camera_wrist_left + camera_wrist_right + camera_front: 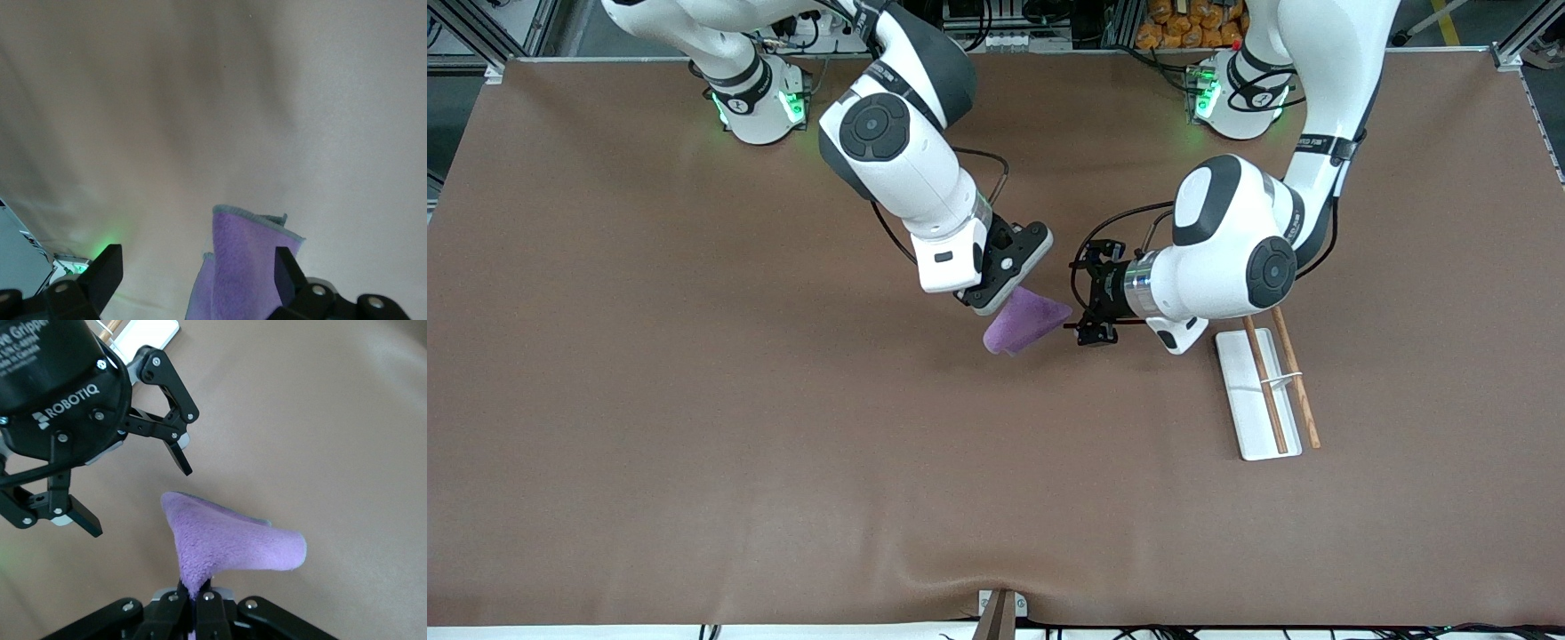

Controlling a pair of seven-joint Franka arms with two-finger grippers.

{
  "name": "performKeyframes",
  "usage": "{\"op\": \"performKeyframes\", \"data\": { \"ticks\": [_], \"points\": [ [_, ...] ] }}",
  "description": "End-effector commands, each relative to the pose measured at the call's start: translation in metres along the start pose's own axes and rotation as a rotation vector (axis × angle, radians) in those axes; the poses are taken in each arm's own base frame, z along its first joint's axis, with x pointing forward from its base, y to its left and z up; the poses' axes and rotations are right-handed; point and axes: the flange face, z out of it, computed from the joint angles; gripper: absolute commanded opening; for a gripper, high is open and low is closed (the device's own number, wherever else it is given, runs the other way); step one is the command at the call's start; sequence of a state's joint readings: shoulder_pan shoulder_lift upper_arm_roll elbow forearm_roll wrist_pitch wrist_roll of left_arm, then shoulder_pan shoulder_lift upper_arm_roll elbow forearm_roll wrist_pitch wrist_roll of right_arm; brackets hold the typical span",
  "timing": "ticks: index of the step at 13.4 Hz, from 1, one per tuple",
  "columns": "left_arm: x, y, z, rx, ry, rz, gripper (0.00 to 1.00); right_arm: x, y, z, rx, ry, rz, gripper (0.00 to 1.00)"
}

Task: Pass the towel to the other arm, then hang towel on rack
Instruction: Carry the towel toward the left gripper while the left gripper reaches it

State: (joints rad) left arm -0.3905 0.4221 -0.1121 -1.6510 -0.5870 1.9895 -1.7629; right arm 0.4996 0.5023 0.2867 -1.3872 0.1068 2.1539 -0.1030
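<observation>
The brown worktop (694, 400) carries the whole scene, with both arms meeting above its middle. The rack (1249, 400), a flat white base with two thin wooden rods joined by a small white crosspiece, lies on the worktop just beside the left arm's wrist, toward the left arm's end, and nothing hangs on it. The right tool (996, 298) is clamped tight on the towel (1024, 322), which it holds up in the air over the bare worktop; in the right wrist view the lavender cloth (230, 543) rises from the pinched fingers and flops over to one side in a thick fuzzy lobe. The left tool (1089, 302) stands with its jaws spread wide, level with the towel and just beside its free end, apart from it; in the left wrist view the cloth's hemmed corner (250, 267) lies between the two dark fingertips (103, 273), nearer one of them. The towel appears light, soft and limp, so it should sag and fold rather than keep a shape, and its terry pile should resist slipping. A sound place to take hold is judged to be the free lobe, well clear of the right tool's pinch, with several layers gathered deep between the left tool's fingers.
</observation>
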Motion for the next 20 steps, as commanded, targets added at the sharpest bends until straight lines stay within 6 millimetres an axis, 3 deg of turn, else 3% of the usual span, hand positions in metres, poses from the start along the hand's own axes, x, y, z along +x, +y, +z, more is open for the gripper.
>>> {"op": "performKeyframes", "data": {
  "ticks": [1, 7, 10, 16, 17, 19, 20],
  "points": [
    [0.005, 0.003, -0.001, -0.019, 0.000, -0.017, 1.00, 0.006, -0.003, -0.001, 0.011, 0.013, 0.019, 0.00],
    [0.010, 0.018, 0.020, -0.066, -0.004, -0.025, 1.00, 0.006, -0.003, -0.001, 0.010, 0.011, 0.021, 0.00],
    [0.013, 0.018, 0.023, -0.060, 0.000, -0.020, 0.80, 0.006, -0.003, -0.001, 0.010, 0.011, 0.021, 0.00],
    [0.006, 0.016, 0.029, -0.052, -0.006, -0.016, 0.75, 0.006, -0.008, 0.000, 0.008, 0.009, 0.032, 0.00],
    [0.005, 0.017, 0.030, -0.057, -0.010, -0.017, 0.62, 0.006, -0.009, 0.000, 0.009, 0.009, 0.031, 0.00],
    [0.002, 0.021, 0.028, -0.100, -0.022, -0.016, 0.46, 0.006, -0.009, 0.000, 0.009, 0.009, 0.031, 0.00],
    [0.004, 0.022, 0.027, -0.103, -0.021, -0.015, 0.30, 0.006, -0.009, 0.000, 0.009, 0.009, 0.031, 0.00]
  ]
}}
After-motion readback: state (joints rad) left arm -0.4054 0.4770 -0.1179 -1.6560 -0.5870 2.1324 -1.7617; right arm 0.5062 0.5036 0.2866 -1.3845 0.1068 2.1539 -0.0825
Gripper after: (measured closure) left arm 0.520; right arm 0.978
